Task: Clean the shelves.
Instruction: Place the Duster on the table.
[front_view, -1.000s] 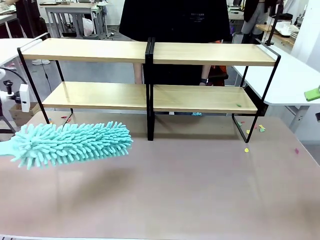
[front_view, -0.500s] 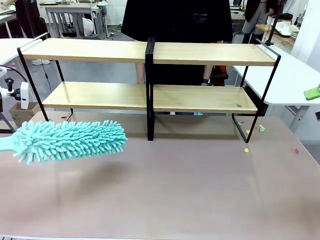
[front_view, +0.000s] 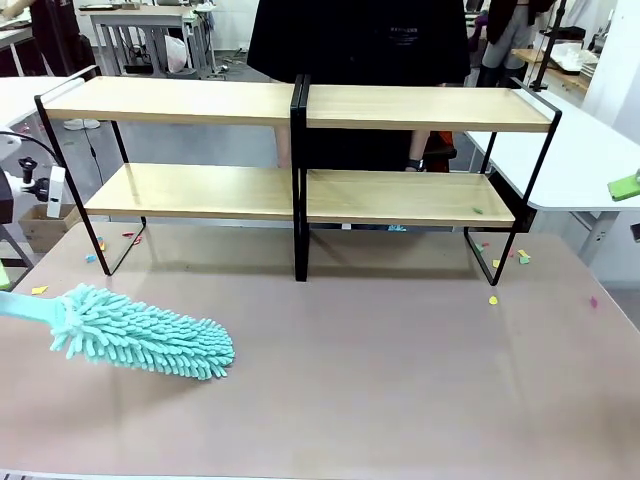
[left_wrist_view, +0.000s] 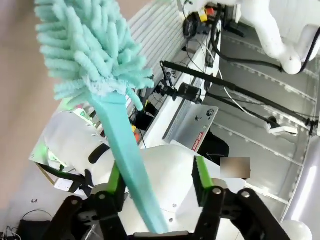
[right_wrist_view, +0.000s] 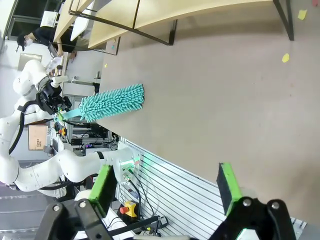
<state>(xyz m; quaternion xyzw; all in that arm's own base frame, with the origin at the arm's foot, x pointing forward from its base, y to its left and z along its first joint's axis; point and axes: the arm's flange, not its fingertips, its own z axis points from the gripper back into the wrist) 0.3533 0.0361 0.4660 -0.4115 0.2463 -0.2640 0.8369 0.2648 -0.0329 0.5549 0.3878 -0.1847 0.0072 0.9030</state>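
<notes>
The shelves (front_view: 300, 105) stand at the far side of the brown table, two joined units of light wooden boards on a black frame; their lower edge also runs along the top of the right wrist view (right_wrist_view: 165, 10). A fluffy teal duster (front_view: 140, 340) lies with its head on the table at the near left, its handle (front_view: 20, 305) pointing off the left edge. Seen from the left wrist, the handle (left_wrist_view: 127, 165) passes between the fingers of my left gripper (left_wrist_view: 157, 175), which is open; it leans on one pad with a wide gap to the other. My right gripper (right_wrist_view: 165, 185) hovers open and holds nothing.
A person in black (front_view: 355, 40) stands behind the shelves. Small paper scraps (front_view: 492, 299) lie on the table near the right shelf leg and by the left leg (front_view: 100, 245). A white table (front_view: 590, 160) with a green object (front_view: 625, 187) adjoins at the right.
The duster has come down from hanging level in front of the lower left board to resting its head on the table, nearer to me and tilted.
</notes>
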